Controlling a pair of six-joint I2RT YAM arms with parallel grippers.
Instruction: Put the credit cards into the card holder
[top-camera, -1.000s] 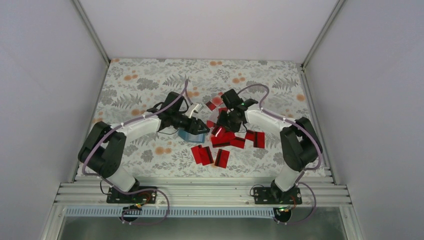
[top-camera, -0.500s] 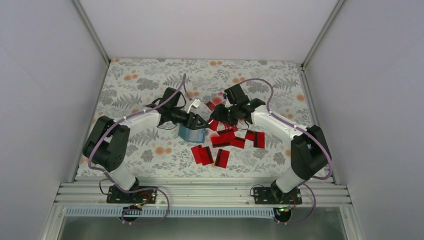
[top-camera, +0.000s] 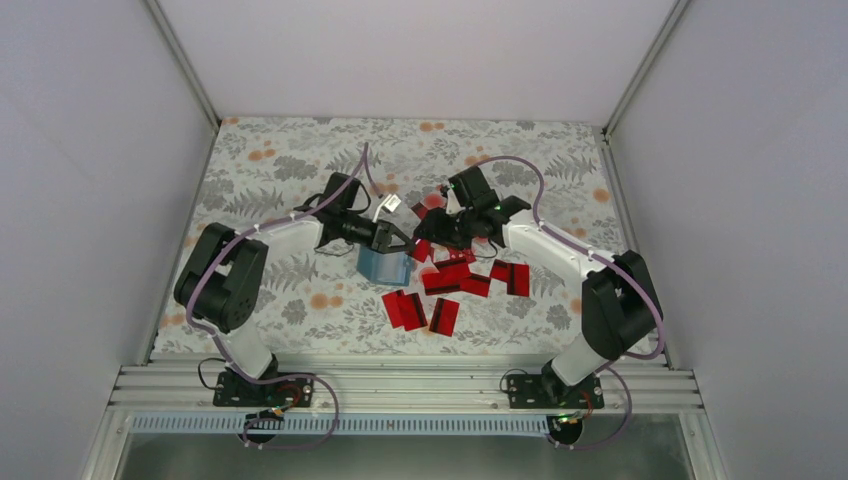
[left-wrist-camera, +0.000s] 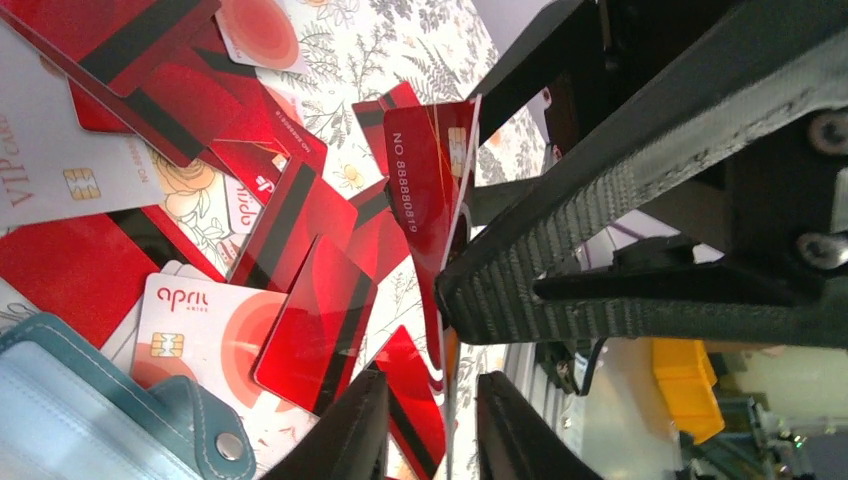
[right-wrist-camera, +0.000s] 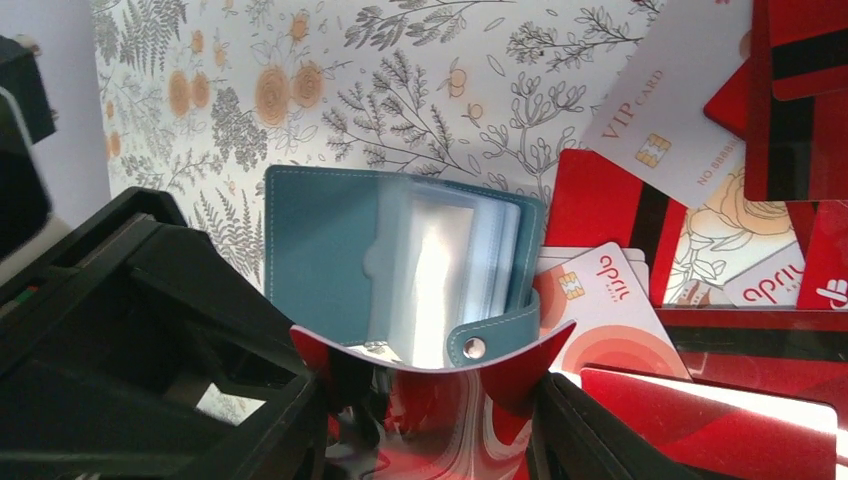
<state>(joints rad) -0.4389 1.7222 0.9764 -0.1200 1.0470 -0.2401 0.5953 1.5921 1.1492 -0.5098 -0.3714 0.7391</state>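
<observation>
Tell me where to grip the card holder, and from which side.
Probably the bare teal cover of the card holder, approached from the side away from the credit cards: it lies open and flat, and cards crowd its snap-tab edge.

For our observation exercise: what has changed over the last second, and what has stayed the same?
The right gripper lifted a red card and carried it towards the left gripper, whose fingers now flank its edge. The card holder and the loose cards stayed put.
</observation>
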